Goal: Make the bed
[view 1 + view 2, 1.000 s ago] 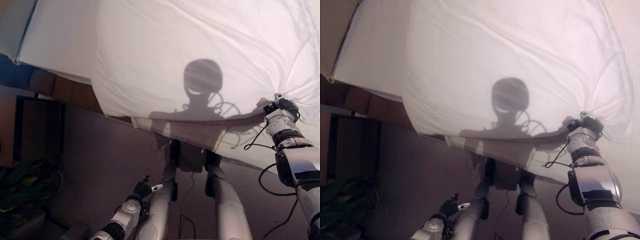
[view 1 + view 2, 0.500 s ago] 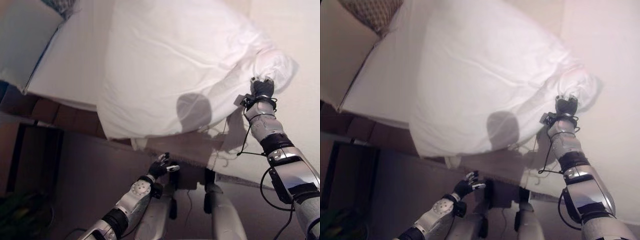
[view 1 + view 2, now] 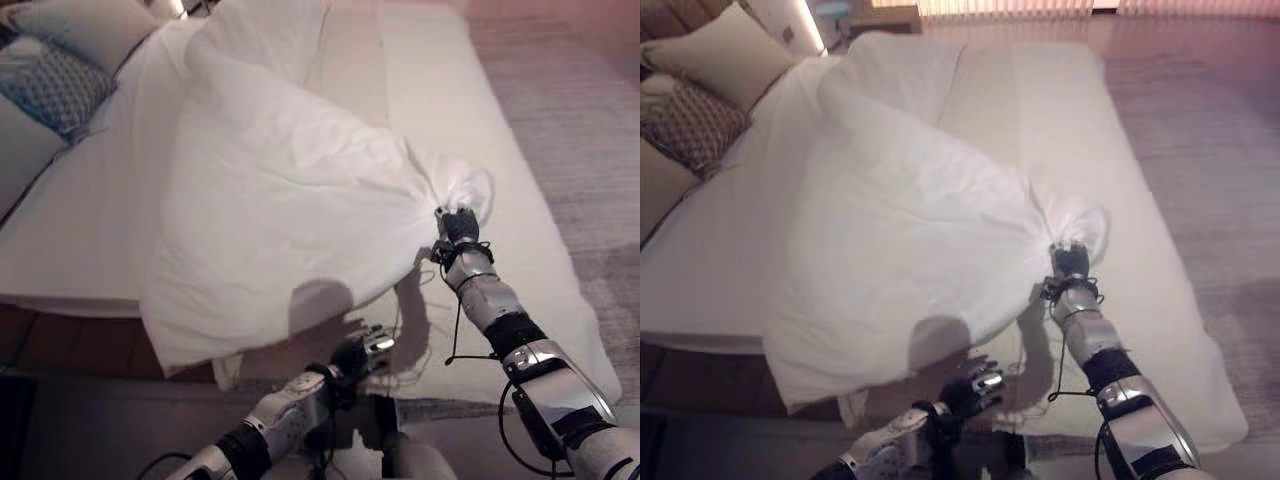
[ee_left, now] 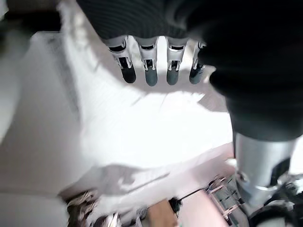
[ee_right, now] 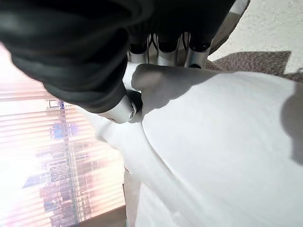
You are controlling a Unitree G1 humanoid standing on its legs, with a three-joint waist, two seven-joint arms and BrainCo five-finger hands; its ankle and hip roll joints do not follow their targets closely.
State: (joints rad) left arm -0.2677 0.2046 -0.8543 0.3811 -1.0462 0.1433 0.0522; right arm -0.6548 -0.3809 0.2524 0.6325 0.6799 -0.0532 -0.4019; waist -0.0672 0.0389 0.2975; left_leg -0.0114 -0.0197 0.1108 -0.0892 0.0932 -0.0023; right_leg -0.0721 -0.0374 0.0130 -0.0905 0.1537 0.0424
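While gripping bunched duvet [image 3: 290, 200] at three o'clock, right hand [image 3: 459, 226] lifting it over bed [image 3: 530, 200]; left hand [image 3: 362, 350] hanging relaxed, empty.

Silver-grey arms, dark ribbed wrist covers

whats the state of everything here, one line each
duvet: bunched and rumpled, one corner lifted off the bed
right hand: shut on the duvet corner, over the mattress
left hand: holding nothing, fingers relaxed, low at the bed's near edge
mattress: partly bare, foot end uncovered
pillows: piled at the head of the bed
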